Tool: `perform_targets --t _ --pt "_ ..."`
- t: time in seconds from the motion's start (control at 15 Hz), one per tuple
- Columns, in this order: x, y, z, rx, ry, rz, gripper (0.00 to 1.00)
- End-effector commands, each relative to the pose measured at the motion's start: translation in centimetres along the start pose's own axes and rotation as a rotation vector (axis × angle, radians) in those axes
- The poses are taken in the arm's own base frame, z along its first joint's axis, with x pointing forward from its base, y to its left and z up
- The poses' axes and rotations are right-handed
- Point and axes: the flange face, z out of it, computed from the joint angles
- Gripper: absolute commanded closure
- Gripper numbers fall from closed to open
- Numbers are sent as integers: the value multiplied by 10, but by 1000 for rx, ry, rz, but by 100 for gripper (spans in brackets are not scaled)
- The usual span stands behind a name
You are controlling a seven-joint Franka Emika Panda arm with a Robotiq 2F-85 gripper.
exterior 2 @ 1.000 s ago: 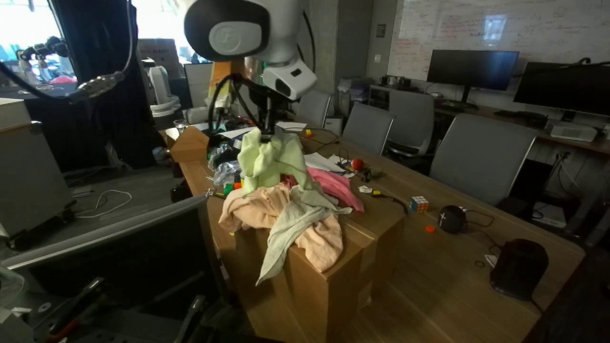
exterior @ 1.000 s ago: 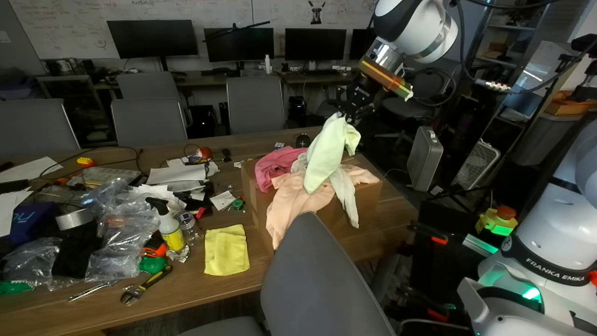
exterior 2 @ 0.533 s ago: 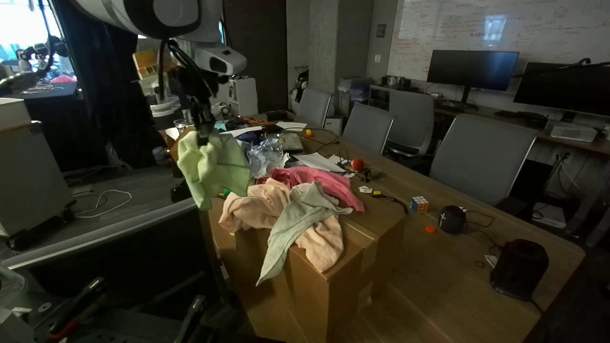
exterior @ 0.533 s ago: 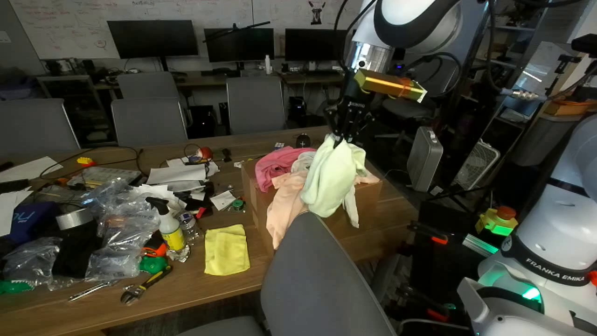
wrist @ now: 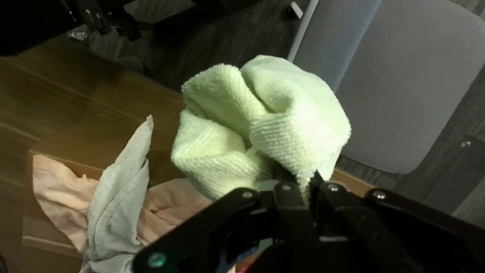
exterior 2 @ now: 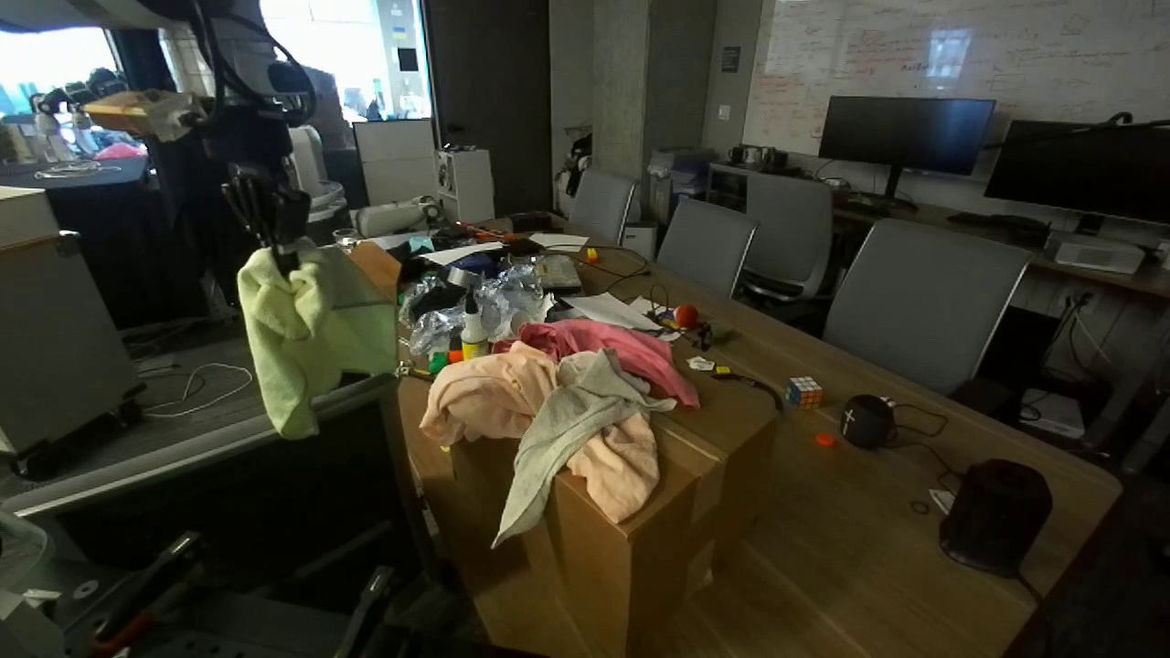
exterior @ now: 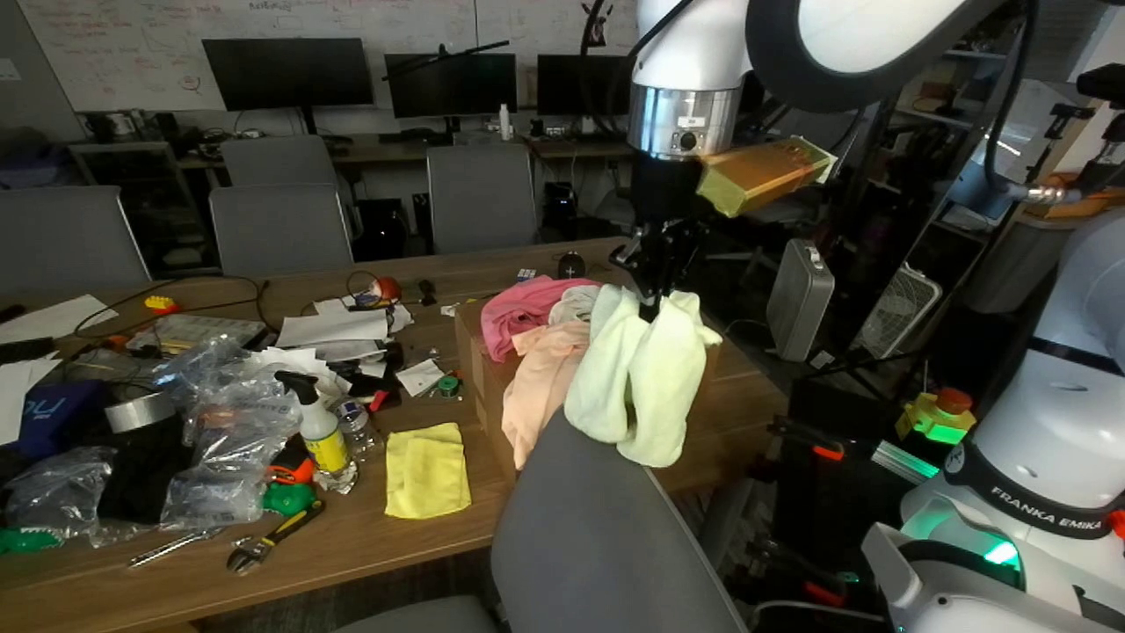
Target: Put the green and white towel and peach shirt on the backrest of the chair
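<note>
The green and white towel (exterior: 664, 387) hangs bunched from my gripper (exterior: 652, 308), whose fingers pinch its top; the wrist view shows the cloth (wrist: 299, 129) going in between them. Its lower folds overlap the top of the chair's grey backrest (exterior: 606, 545) in both exterior views. Whether they touch it I cannot tell. The peach shirt (exterior 2: 484, 393) lies crumpled on a cardboard box (exterior 2: 585, 557) beside the chair, partly covered by a pale grey-green cloth (exterior 2: 558, 448). Part of the shirt (wrist: 166, 204) also shows low in the wrist view.
On the box a pink cloth (exterior: 527, 312) sits behind the shirt. The table bears a yellow cloth (exterior: 428, 470), a spray bottle (exterior: 323, 431), plastic bags (exterior: 224, 440) and tools. Black speakers (exterior 2: 996, 516) stand near the table's far end.
My gripper has carried the towel away from above the box to the chair's backrest. The shirt, the other cloths and the chair have stayed in place.
</note>
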Motion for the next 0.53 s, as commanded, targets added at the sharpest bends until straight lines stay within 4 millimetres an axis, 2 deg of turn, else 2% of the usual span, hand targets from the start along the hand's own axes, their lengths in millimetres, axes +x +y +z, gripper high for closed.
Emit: perform_targets --t 0.0,0.2,0.47 --pt "-18 -37 -23 -92 39 -171 96" --pt "-35 -69 -33 -121 53 -276 96" --pt "-54 -96 -37 -142 39 -399 96"
